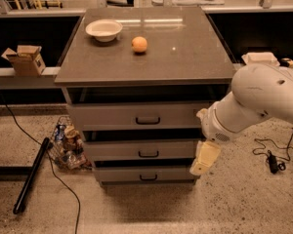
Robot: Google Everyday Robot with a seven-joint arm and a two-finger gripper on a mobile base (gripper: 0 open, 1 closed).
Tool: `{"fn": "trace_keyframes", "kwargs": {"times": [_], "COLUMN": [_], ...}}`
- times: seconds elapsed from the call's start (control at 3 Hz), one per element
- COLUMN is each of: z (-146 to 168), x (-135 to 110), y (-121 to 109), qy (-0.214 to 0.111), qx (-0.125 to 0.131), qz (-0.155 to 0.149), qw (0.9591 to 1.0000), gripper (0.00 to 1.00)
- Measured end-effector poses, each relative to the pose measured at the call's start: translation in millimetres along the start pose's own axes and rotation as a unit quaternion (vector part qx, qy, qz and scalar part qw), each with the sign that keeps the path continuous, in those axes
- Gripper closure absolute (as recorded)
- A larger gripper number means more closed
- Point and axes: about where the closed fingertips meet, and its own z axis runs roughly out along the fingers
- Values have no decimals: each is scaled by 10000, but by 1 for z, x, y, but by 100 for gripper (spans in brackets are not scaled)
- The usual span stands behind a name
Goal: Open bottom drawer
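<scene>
The grey cabinet (146, 62) has three stacked drawers. The bottom drawer (122, 174) is the lowest one, with a flat grey front and a small black loop handle (148, 178). Its front stands in line with the middle drawer (112, 150) above it. My white arm (256, 99) reaches in from the right. My cream gripper (203, 158) hangs at the cabinet's right front corner, level with the middle and bottom drawers. It is well to the right of the bottom handle and holds nothing that I can see.
A white bowl (104, 29) and an orange (139, 44) sit on the cabinet top. A wire basket of bottles (66, 143) and a black pole (31, 174) lie on the floor at left. A cardboard box (25, 59) is on the left ledge. Cables (271, 155) lie at right.
</scene>
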Motion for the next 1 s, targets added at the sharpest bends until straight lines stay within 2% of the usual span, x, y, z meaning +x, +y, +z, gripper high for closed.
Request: {"fn": "trace_keyframes", "kwargs": {"times": [0.33,0.67,1.0], "z": [13,72,146], "x": [6,23,39], "y": [-4,-8,-15], "qy": [-14,164,205], "qx": [-83,-227,-287], "qz": [55,44,-135], "qw": [9999,9996,9993], "gripper": [0,0,0]}}
